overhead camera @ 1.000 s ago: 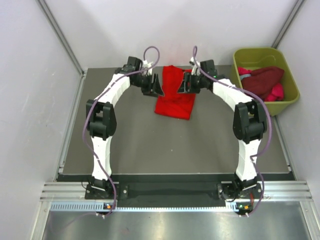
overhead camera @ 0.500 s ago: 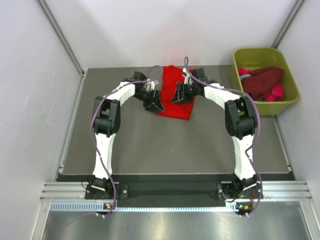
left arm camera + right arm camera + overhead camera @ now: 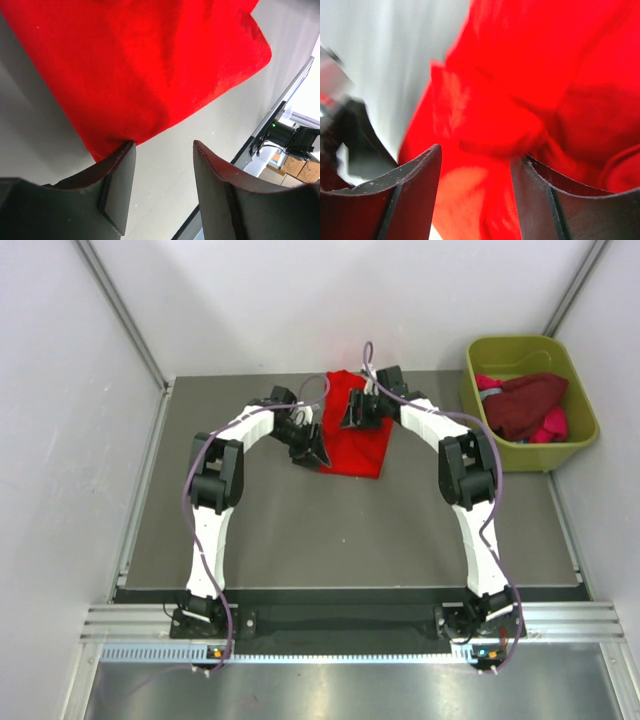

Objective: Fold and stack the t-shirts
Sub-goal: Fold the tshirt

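Shirts lie in two places. The bright red t-shirt (image 3: 356, 438) rests folded into a rough rectangle at the far middle of the bench (image 3: 300, 525), its long side running from the back wall toward the arms. The left wrist view shows its surface smooth, with one soft crease, and a rounded corner on grey bench top. The left claw (image 3: 312, 451) sits at the shirt's near left corner. Its fingers (image 3: 119, 185) stand moderately apart with only bare bench between them, and one tip is right at the cloth's edge, gripping nothing. The right claw (image 3: 352, 412) is low over the far part of the same shirt. The right wrist view is blurred, but the two fingers (image 3: 410, 195) stand apart above rumpled red folds, with no cloth pinched between them.

Well apart, at the far right corner, an olive-green tub (image 3: 520, 342) holds the dark maroon t-shirt (image 3: 525, 405), heaped loosely, with the magenta-pink t-shirt (image 3: 553, 426) showing beside and beneath it. Both white arms bend inward from their bases at the near edge.
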`<action>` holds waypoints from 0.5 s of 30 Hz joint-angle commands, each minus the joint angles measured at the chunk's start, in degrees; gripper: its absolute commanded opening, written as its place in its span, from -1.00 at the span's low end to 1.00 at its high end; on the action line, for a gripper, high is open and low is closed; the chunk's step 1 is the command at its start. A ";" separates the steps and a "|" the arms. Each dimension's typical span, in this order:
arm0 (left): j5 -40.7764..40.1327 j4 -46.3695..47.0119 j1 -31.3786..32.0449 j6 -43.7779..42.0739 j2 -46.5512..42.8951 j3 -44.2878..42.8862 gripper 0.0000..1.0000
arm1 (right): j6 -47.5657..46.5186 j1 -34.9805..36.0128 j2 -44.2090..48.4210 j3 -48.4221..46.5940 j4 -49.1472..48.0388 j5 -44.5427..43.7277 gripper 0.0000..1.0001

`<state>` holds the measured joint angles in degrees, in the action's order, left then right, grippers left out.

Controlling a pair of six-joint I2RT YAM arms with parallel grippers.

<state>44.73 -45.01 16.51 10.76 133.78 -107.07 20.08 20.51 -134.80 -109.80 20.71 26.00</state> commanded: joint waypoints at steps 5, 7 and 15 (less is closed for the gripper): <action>-0.17 1.07 0.54 -0.92 0.08 1.77 0.08 | -3.20 -3.37 1.47 -12.62 -4.63 -8.94 0.18; -0.43 0.89 0.62 -0.83 0.00 1.60 0.08 | -3.72 -4.51 2.17 -12.55 -4.54 -9.39 0.18; -2.54 0.01 0.19 -1.28 -6.33 -4.02 0.46 | -5.75 -6.80 13.33 -0.78 -1.99 -6.05 0.20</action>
<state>43.92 -45.89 17.06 10.52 133.36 -106.96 16.47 13.61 -129.45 -113.34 18.70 18.35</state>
